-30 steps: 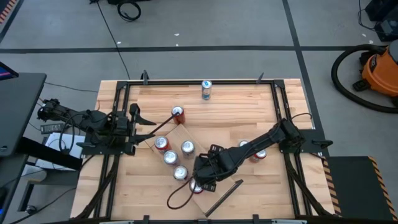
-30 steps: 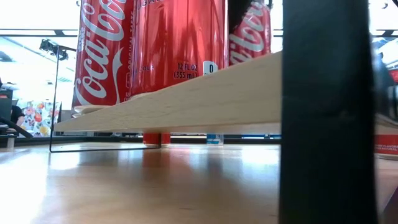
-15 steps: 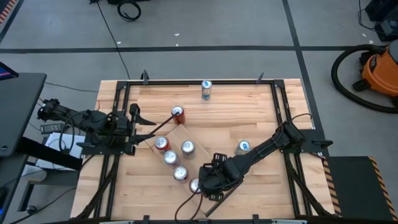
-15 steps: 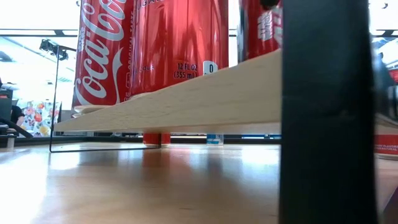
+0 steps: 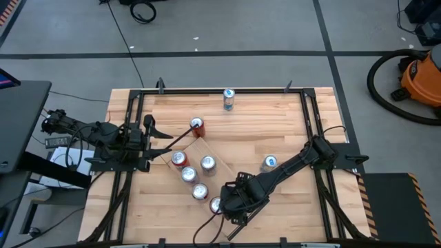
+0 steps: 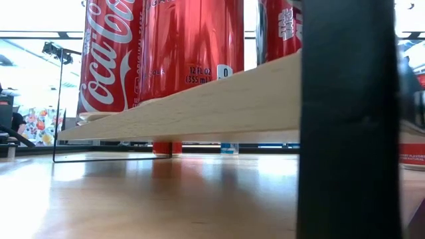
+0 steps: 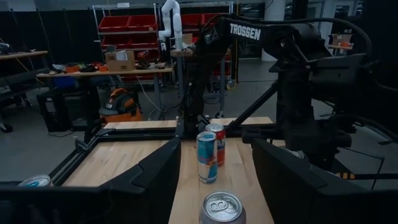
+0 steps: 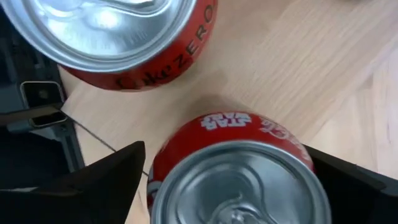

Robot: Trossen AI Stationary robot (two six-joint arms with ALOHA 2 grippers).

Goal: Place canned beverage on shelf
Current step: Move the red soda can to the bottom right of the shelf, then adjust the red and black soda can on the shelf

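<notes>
Grey concrete floor surrounds the slatted wooden worktop (image 5: pixel 248 138), which sits inside a black metal frame. On it the shelf (image 5: pixel 203 153), a pale wood plank lying diagonally near the worktop's middle, carries a row of upright cans. The one nearest the front edge is a red Coca-Cola can with Star Wars lettering (image 5: pixel 216 204), standing at the plank's front end; the right wrist view looks straight down on its silver lid (image 8: pixel 239 186), with a Coke Zero can (image 8: pixel 124 37) just beside it on the same wood. The right hand (image 5: pixel 231 204) hangs over that front can, its two dark fingers (image 8: pixel 106 174) spread wide to either side of the can and not touching it. Seen from table height, the plank's edge (image 6: pixel 199 109) rises toward the camera with red cans (image 6: pixel 192 46) standing on top and a black upright rod (image 6: pixel 348 119) close in front. Off the shelf, a red can (image 5: pixel 198 125) stands just past the plank's far end, a blue can (image 5: pixel 228 98) sits near the far edge of the worktop, and another blue-topped can (image 5: pixel 269 162) stands to the right, beside the right arm. The left hand (image 5: pixel 157 131) waits at the worktop's left side, well apart from the shelf, fingers half open and holding nothing. An orange shop vacuum (image 5: pixel 417 79) stands on the floor at the far right.
</notes>
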